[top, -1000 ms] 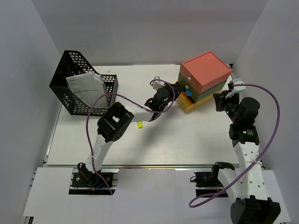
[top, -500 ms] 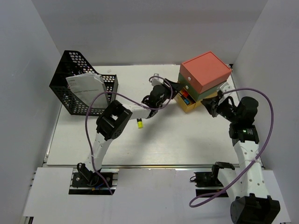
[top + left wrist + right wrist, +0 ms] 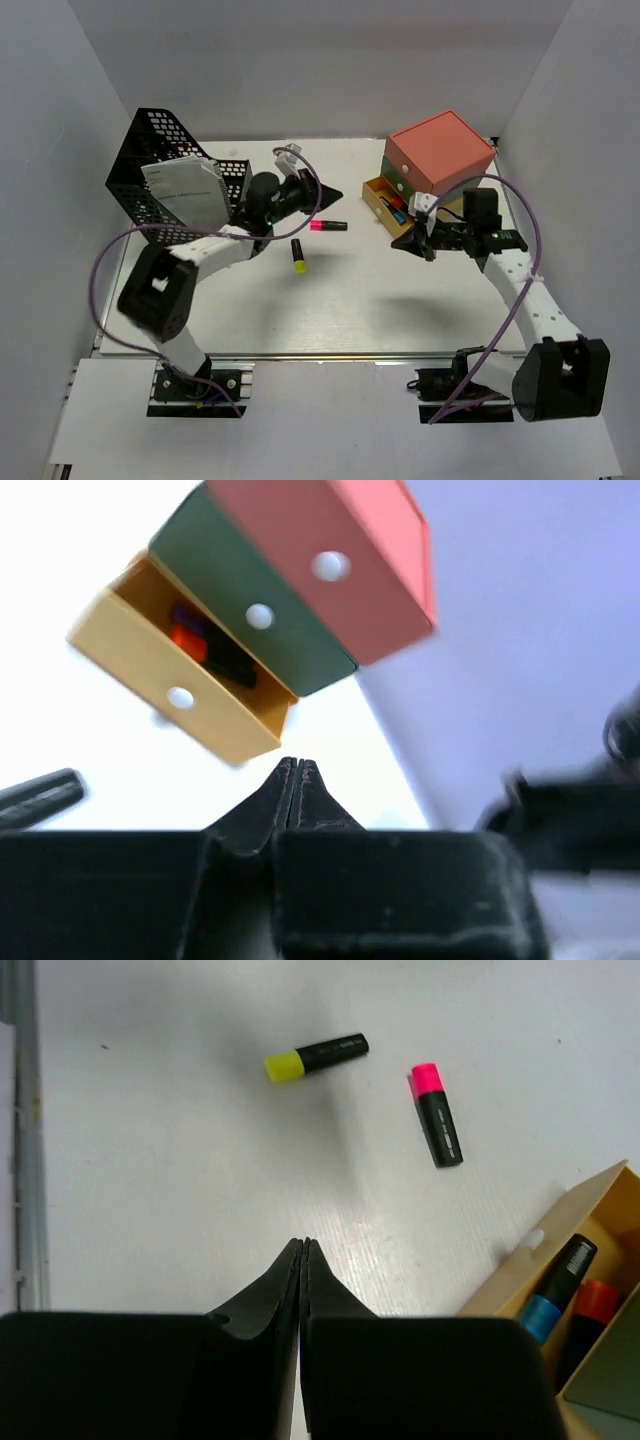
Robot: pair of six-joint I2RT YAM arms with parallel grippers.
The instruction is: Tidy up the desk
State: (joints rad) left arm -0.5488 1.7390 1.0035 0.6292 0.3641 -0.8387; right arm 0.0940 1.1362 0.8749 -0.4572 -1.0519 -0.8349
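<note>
Left gripper (image 3: 297,766) and right gripper (image 3: 303,1245) clenched, empty. Pink marker (image 3: 327,226), yellow marker (image 3: 297,254) lay on desk (image 3: 400,300), left of open yellow drawer (image 3: 379,204).

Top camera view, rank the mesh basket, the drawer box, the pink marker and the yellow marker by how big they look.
1. Mesh basket, slightly the largest.
2. Drawer box.
3. Pink marker and yellow marker look about alike; I won't rank them.

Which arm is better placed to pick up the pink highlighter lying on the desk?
Left, probably. The left jaws, shut, sit close to the pink highlighter, while the right jaws, also shut, sit farther off by the open yellow drawer. The left jaws would need opening first.
</note>
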